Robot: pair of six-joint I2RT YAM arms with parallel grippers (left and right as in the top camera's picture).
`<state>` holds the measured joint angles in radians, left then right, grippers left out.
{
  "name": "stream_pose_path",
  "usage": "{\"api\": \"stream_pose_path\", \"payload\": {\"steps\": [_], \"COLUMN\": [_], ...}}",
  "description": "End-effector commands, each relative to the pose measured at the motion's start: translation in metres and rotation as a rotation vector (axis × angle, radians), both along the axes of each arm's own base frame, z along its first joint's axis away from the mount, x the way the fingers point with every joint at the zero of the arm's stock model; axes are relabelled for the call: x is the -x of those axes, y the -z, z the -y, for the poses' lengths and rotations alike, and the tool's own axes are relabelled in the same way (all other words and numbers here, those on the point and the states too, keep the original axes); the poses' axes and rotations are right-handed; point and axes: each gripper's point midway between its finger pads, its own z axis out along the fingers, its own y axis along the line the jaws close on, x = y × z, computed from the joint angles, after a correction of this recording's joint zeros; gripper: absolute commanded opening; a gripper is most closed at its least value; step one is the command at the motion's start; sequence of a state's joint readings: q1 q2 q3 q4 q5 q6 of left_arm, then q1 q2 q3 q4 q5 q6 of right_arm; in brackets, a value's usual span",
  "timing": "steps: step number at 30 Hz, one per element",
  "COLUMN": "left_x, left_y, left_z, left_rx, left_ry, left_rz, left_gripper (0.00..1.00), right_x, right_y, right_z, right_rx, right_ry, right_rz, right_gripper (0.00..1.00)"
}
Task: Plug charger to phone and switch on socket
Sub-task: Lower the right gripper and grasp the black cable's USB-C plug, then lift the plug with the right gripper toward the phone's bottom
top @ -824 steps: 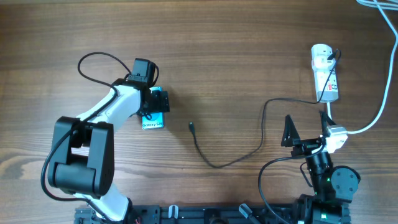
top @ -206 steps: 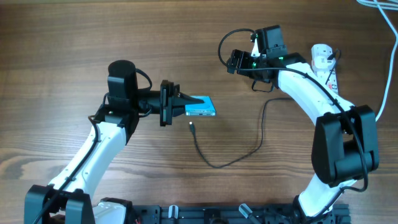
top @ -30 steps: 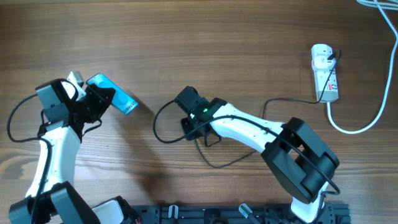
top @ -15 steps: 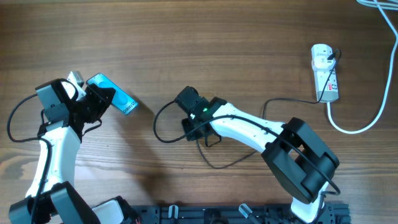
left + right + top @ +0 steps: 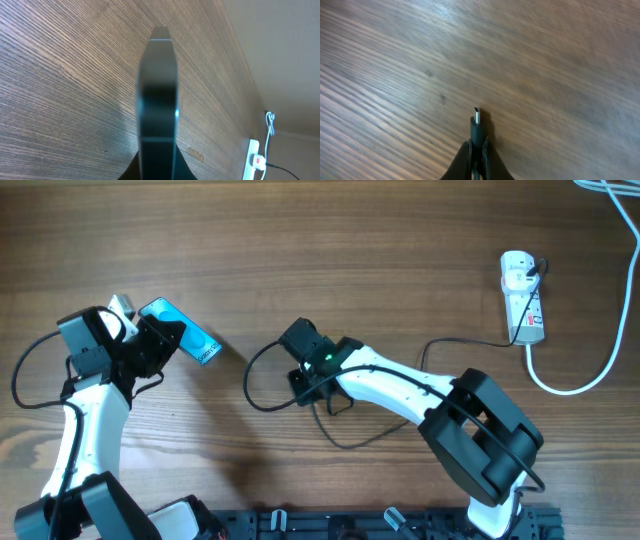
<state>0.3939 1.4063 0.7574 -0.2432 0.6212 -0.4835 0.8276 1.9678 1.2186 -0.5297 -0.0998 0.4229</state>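
Observation:
The phone (image 5: 192,340), cyan screen up, is held off the table at the left with my left gripper (image 5: 163,340) shut on its long side. In the left wrist view the phone (image 5: 158,100) shows edge-on, rising from between the dark fingers. My right gripper (image 5: 305,386) is at the table's middle, shut on the charger's dark connector (image 5: 476,125), whose metal tip pokes out just above the wood between the fingers (image 5: 466,159). The thin black charger cable (image 5: 425,380) loops right and up to its plug in the white socket (image 5: 520,298) at the far right.
A thick white lead (image 5: 600,365) curves from the socket's near end to the top right corner. The socket (image 5: 252,162) also shows at the lower right of the left wrist view. Bare wooden table lies between phone and connector.
The right gripper's jaws have closed onto the charger connector, and the right wrist has moved far across and down to the table's middle. The left arm has lifted the phone off the table.

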Motion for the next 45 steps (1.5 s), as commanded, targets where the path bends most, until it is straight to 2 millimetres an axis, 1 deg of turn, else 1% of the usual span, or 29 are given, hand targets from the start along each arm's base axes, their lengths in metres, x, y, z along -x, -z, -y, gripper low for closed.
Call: {"api": "stream_pose_path", "payload": {"steps": [1, 5, 7, 10, 15, 19, 21, 23, 26, 29, 30, 32, 34, 36, 45], "left_x": [-0.004, -0.004, -0.004, -0.004, -0.004, -0.004, -0.004, -0.004, -0.004, -0.004, -0.004, -0.004, -0.004, -0.004, -0.004], "left_y": [-0.006, -0.006, -0.006, -0.006, -0.006, -0.006, -0.006, -0.006, -0.006, -0.006, -0.006, -0.006, -0.006, -0.006, -0.006], "left_z": [0.001, 0.001, 0.001, 0.001, 0.001, 0.001, 0.001, 0.001, 0.001, 0.001, 0.001, 0.001, 0.001, 0.001, 0.001], "left_rx": [-0.004, -0.004, -0.004, -0.004, -0.004, -0.004, -0.004, -0.004, -0.004, -0.004, -0.004, -0.004, -0.004, -0.004, -0.004], "left_ry": [0.01, 0.01, 0.01, 0.01, 0.01, 0.01, 0.01, 0.01, 0.01, 0.01, 0.01, 0.01, 0.01, 0.01, 0.01], "left_rz": [0.021, 0.021, 0.021, 0.021, 0.021, 0.021, 0.021, 0.021, 0.021, 0.021, 0.021, 0.021, 0.021, 0.021, 0.021], "left_gripper": [0.04, 0.04, 0.04, 0.04, 0.04, 0.04, 0.04, 0.04, 0.04, 0.04, 0.04, 0.04, 0.04, 0.04, 0.04], "right_x": [-0.026, -0.046, -0.048, -0.041, -0.024, -0.009, -0.004, 0.0, 0.002, 0.004, 0.004, 0.005, 0.005, 0.005, 0.008], "right_y": [0.003, -0.005, -0.006, -0.004, -0.002, 0.007, 0.014, 0.019, 0.023, 0.025, 0.025, 0.025, 0.025, 0.025, 0.027], "right_z": [0.005, 0.013, 0.014, 0.011, -0.003, 0.001, 0.004, 0.005, 0.004, 0.004, 0.004, 0.003, 0.003, 0.004, 0.007], "right_rx": [0.081, 0.155, 0.164, 0.143, 0.08, 0.1, 0.109, 0.121, 0.126, 0.13, 0.13, 0.129, 0.128, 0.13, 0.142], "right_ry": [-0.043, -0.063, -0.054, -0.042, -0.067, -0.048, -0.055, -0.062, -0.067, -0.073, -0.073, -0.073, -0.073, -0.074, -0.067], "right_rz": [0.119, 0.226, 0.235, 0.198, 0.128, 0.087, 0.078, 0.067, 0.062, 0.059, 0.058, 0.057, 0.055, 0.053, 0.04], "right_gripper": [0.05, 0.04, 0.04, 0.04, 0.04, 0.05, 0.08, 0.09, 0.11, 0.17, 0.21, 0.24, 0.23, 0.17, 0.17]}}
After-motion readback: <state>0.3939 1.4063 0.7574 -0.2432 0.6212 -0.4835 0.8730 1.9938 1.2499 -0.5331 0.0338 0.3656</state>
